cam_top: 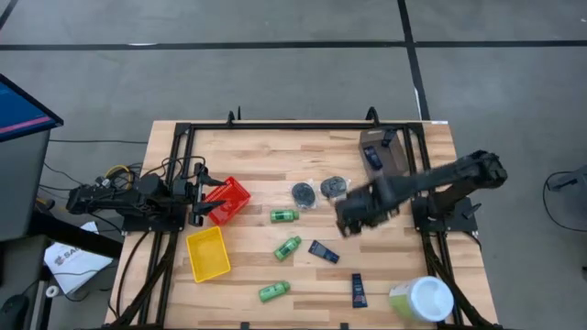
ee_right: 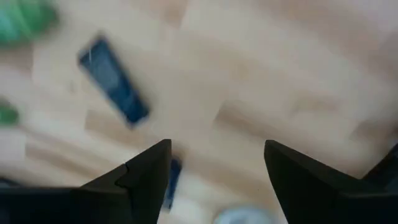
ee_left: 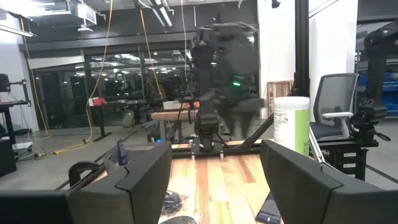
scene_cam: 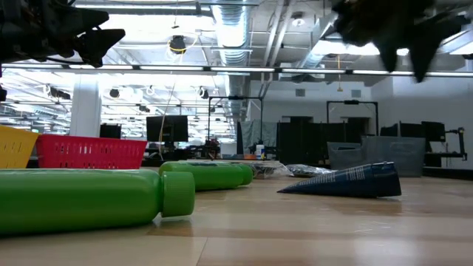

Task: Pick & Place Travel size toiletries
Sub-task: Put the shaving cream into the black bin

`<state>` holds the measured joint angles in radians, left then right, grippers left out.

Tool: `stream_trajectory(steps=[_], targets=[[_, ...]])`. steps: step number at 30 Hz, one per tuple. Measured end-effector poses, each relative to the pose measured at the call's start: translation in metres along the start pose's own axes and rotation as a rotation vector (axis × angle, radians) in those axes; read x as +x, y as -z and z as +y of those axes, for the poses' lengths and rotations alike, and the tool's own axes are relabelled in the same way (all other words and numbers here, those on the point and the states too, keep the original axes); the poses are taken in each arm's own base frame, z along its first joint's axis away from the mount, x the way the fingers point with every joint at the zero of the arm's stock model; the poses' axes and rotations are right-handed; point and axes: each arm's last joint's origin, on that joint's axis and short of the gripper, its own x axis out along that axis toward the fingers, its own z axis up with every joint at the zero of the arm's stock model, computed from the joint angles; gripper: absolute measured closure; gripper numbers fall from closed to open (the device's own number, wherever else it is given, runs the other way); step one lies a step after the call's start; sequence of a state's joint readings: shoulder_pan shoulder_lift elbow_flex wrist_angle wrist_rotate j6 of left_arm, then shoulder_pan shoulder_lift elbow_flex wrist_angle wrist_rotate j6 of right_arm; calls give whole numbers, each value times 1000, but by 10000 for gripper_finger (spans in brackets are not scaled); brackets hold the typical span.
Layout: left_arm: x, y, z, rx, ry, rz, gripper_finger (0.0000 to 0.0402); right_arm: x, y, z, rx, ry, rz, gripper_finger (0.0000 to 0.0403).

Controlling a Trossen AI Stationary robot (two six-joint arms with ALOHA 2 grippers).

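Observation:
In the high view, three green bottles point(cam_top: 283, 215) point(cam_top: 288, 247) point(cam_top: 273, 291) lie on their sides in the middle of the table. Two dark discs point(cam_top: 303, 193) point(cam_top: 333, 188) lie flat beyond them. Two blue tubes point(cam_top: 323, 251) point(cam_top: 359, 290) lie flat on the wood, and a third point(cam_top: 373, 156) sits in the grey-brown bin point(cam_top: 389, 163). My right gripper point(cam_top: 348, 222) hovers open above the table beside the discs. Its wrist view point(ee_right: 214, 146) looks down on a blue tube point(ee_right: 114, 90). My left gripper point(cam_top: 204, 203) waits open at the red bin point(cam_top: 234, 194).
A yellow bin point(cam_top: 208, 254) sits near the left edge, in front of the red bin. The large pale green-and-white tub point(cam_top: 422, 300) stands at the near right corner. The black frame rails run along the left, right and far sides of the table.

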<state>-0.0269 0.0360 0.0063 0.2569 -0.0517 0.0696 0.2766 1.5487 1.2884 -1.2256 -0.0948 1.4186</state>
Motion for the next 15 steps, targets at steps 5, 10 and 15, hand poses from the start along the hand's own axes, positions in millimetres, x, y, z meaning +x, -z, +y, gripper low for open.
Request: stream_trajectory(steps=[5, 10, 15], targets=[[1, 1, 0, 0, 1, 14, 160, 23, 41, 26, 15, -60, 87, 153], [1, 2, 0, 1, 1, 19, 160, 49, 79, 41, 32, -54, 127, 153], [2, 2, 0, 1, 1, 20, 160, 80, 108, 52, 26, -35, 139, 153]])
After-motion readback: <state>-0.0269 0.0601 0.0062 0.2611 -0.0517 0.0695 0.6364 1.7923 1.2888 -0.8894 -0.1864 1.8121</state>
